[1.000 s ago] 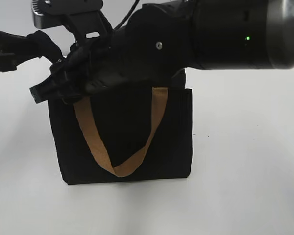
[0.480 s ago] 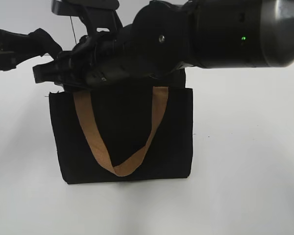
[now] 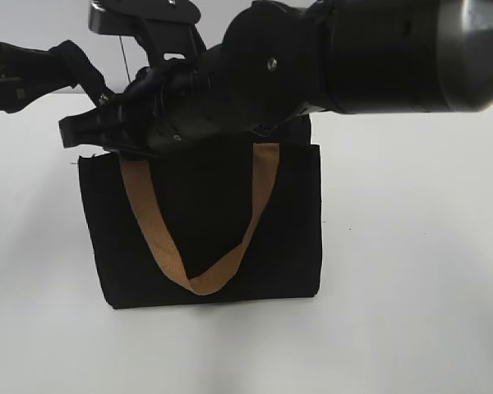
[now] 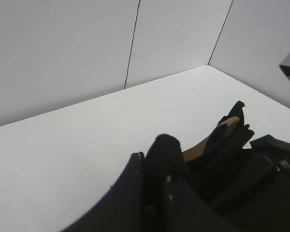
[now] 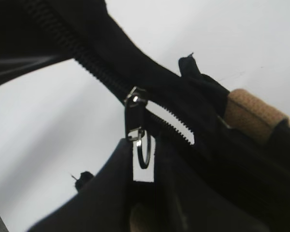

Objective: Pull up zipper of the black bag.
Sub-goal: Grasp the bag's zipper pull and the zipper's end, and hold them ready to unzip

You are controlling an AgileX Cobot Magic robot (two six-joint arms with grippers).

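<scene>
The black bag (image 3: 214, 238) stands upright in the exterior view, one tan handle hanging down its front. My left gripper (image 3: 62, 64) is shut on a black end tab at the bag's top left. The left wrist view shows its jaws (image 4: 154, 159) pinching that fabric, with the bag (image 4: 227, 140) behind. My right arm reaches across the bag's top, and its gripper (image 3: 76, 131) is at the top left corner. In the right wrist view the silver zipper (image 5: 135, 116) sits on the black zip line. Its ring hangs in the narrow gap between the right jaws (image 5: 145, 164), not visibly clamped.
The bag stands on a white table (image 3: 411, 271). The right arm's large black body (image 3: 378, 57) hides the bag's top edge in the exterior view. White wall panels (image 4: 87, 43) stand behind the table. A tan handle end (image 5: 251, 113) lies right of the zip.
The right gripper turned at the bag's top left corner and shifted slightly. That corner, covered a second ago, now shows. The left arm moved up a little.
</scene>
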